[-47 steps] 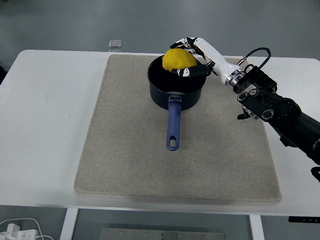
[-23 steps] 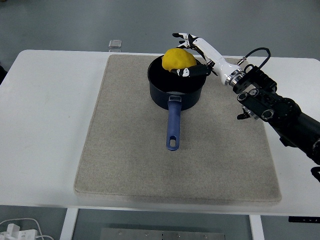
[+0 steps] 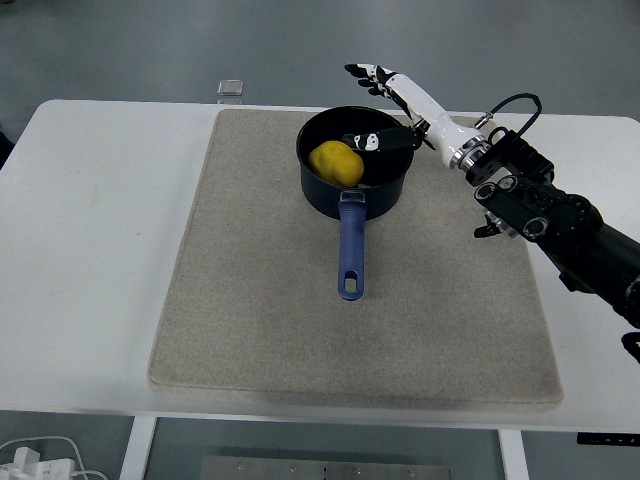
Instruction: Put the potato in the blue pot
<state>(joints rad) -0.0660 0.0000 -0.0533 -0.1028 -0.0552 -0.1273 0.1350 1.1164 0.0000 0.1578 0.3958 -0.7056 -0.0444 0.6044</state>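
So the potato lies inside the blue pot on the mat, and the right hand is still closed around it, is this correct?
Not quite. In the head view the potato does lie inside the blue pot on the mat, but the right hand is not closed around it: its fingers are spread open above the pot's far rim, holding nothing.

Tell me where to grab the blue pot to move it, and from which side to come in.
Grip the blue pot by its long handle, which juts straight toward the table's near edge, lying over the mat. Come from above on that near side; nothing crowds it. The potato sits inside, so keep the pot level. The right hand hovers open at the far rim.
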